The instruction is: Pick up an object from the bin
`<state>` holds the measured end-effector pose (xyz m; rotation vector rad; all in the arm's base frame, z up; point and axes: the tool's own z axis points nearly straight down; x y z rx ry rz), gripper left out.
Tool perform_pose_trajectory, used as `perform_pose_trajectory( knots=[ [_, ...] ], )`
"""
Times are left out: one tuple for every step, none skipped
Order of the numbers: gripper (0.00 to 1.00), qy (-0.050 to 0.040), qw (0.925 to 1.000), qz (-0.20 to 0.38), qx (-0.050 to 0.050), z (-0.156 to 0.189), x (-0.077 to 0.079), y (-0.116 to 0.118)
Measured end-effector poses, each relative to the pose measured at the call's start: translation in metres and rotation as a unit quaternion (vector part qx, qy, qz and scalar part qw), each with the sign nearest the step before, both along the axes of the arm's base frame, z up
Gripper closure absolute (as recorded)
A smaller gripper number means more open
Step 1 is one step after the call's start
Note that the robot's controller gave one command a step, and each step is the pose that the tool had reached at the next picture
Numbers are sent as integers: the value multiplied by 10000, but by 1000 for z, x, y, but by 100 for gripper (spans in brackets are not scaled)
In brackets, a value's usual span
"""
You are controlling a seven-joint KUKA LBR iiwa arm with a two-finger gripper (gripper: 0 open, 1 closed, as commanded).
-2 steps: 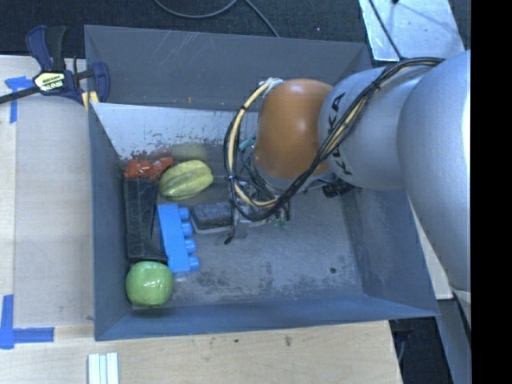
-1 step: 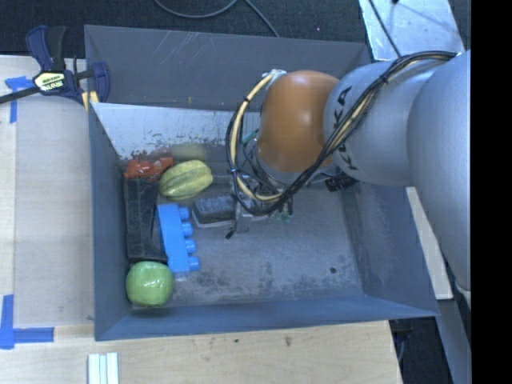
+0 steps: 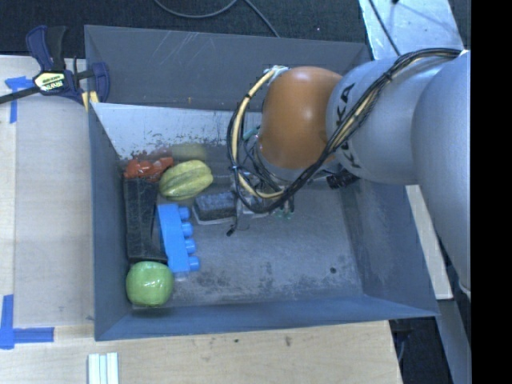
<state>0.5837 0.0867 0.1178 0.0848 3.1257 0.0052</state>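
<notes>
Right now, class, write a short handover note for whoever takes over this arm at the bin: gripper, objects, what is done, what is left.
Gripper: low in the middle of the bin, nearest the dark grey brush-like block.
Objects, all on the left: green apple in the front corner, blue block above it, black slab, red thing.
Done: nothing lifted.
Left: grasp one, lift it.

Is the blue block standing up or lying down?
Lying down. The blue block rests lengthwise on the floor of the bin, its bumps pointing sideways, beside the green apple.
</notes>
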Motion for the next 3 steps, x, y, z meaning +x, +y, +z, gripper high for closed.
perform_pose_trajectory(
  knots=[
    [100,-5,10000,1,1,2,0,0],
    [100,18,10000,1,-2,6,-1,0],
    [100,5,10000,0,0,16,0,0]
  ],
)
